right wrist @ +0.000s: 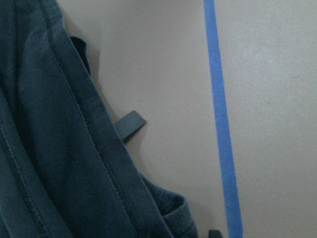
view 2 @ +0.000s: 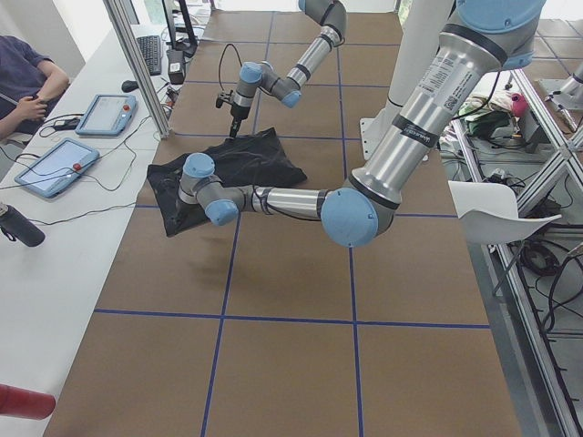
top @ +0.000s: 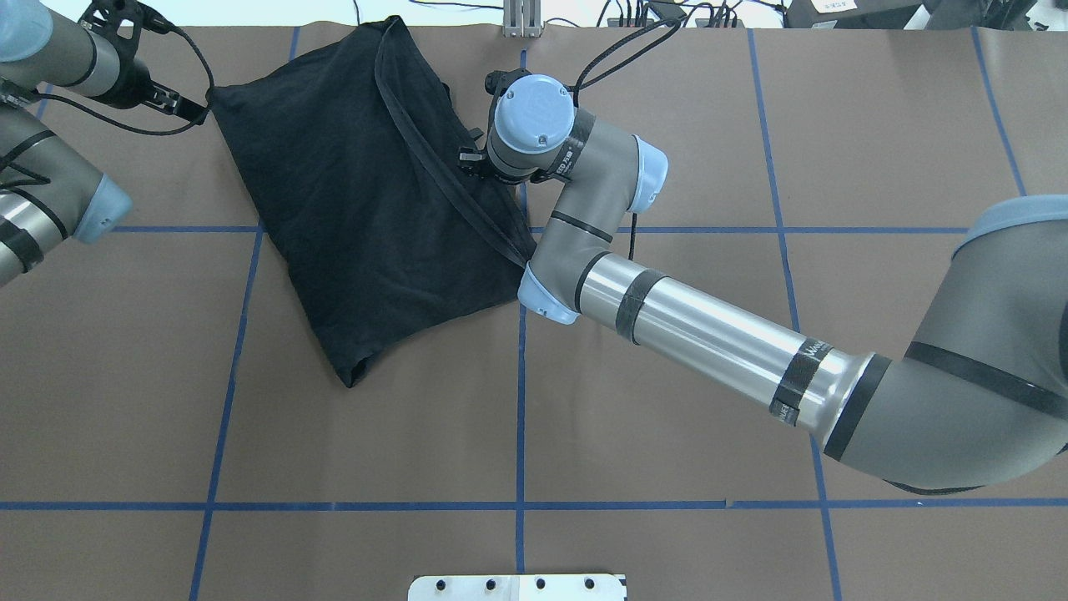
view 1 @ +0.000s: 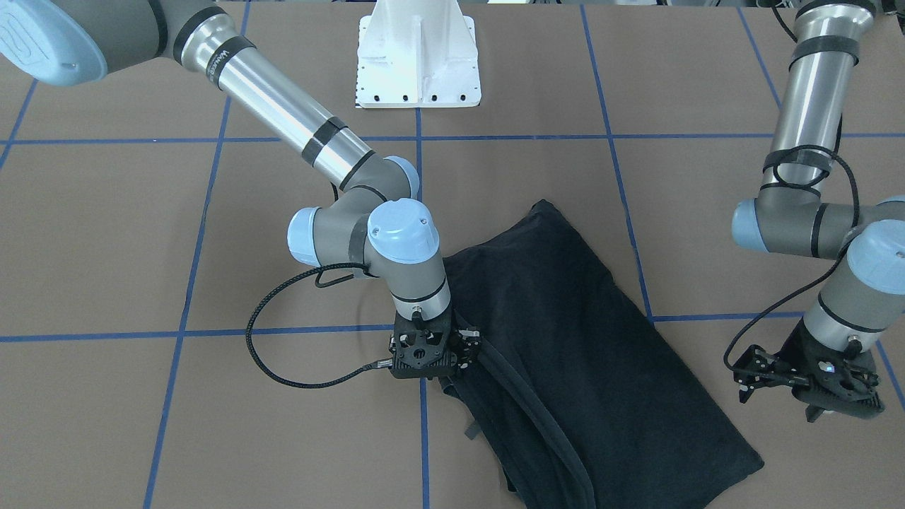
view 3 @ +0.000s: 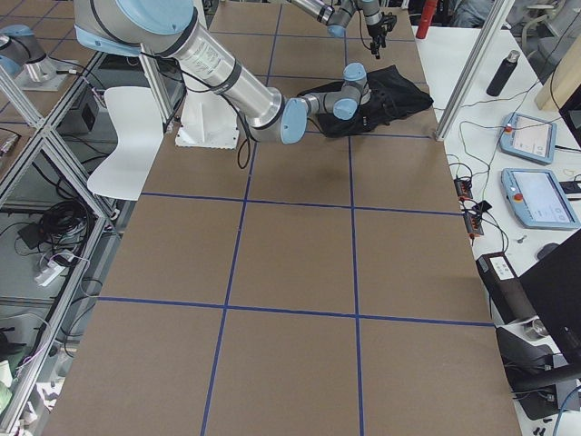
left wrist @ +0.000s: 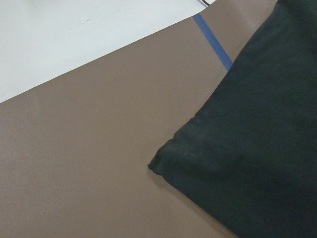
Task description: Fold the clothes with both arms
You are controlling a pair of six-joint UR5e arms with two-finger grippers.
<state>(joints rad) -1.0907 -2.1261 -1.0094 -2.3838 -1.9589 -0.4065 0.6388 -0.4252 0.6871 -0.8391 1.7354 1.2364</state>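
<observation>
Shirt: your black short-sleeved T-shirt lies folded into a slanted, roughly rectangular pad on the brown paper-covered tabletop. It sits against the far edge on the operators' side, in the robot's left half. One corner points back toward the robot.

Shirt surface: plain black cloth faces up. A long stitched edge runs diagonally along the side nearest the table's centre line.

Right arm: the silver-grey tubular right arm reaches in from the right edge to the table's centre. Its wrist points straight down at the stitched side of the shirt.

Right gripper: the black right gripper sits right at that side of the shirt, over the centre blue tape line. Its own body hides the fingers, so you cannot tell whether they are spread, closed or holding cloth.

Right wrist view: a double-stitched hem, with a small grey tag poking out from under it onto the paper beside the tape.

Left arm: the silver-grey tubular left arm comes down near the far left corner of the tabletop.

Left gripper: the black left gripper is near the shirt corner closest to the left edge. Its camera shows that corner lying flat on the paper. Its fingers are wide open.

Base: the white pedestal base stands at the middle of the robot-side edge.
</observation>
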